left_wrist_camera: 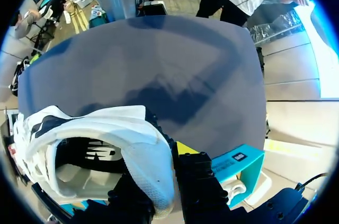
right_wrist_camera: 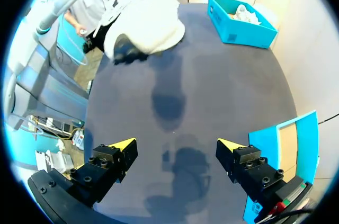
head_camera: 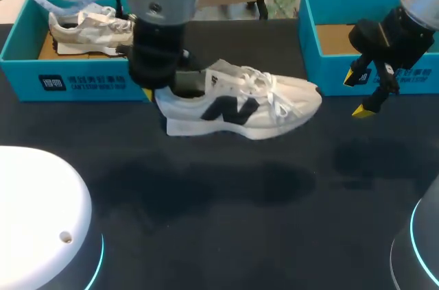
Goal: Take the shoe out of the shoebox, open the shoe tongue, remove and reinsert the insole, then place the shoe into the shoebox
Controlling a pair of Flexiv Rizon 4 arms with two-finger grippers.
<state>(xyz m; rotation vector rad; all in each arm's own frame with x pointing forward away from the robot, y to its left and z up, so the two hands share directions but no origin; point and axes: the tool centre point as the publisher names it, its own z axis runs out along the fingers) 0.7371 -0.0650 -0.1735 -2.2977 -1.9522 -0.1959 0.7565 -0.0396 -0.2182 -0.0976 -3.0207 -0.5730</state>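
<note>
A white sneaker (head_camera: pixel 240 101) with a dark side logo hangs level above the dark table, its shadow on the cloth beneath. My left gripper (head_camera: pixel 154 88) is shut on its heel collar; in the left wrist view the heel wall (left_wrist_camera: pixel 151 176) is pinched between the black fingers of my left gripper (left_wrist_camera: pixel 159 195), and the sneaker's opening (left_wrist_camera: pixel 79 160) shows beside them. My right gripper (head_camera: pixel 358 94) stands open and holds nothing, over the table in front of the right teal shoebox (head_camera: pixel 322 70). From the right wrist the sneaker (right_wrist_camera: pixel 145 17) is far ahead of my right gripper (right_wrist_camera: pixel 176 147).
The left teal shoebox (head_camera: pixel 68 81) holds a second white shoe (head_camera: pixel 89 29); it also shows as the far shoebox (right_wrist_camera: pixel 241 23). The right shoebox's edge (right_wrist_camera: pixel 288 144) lies beside my right gripper's finger. White arm bases (head_camera: pixel 41 214) stand at the near edge.
</note>
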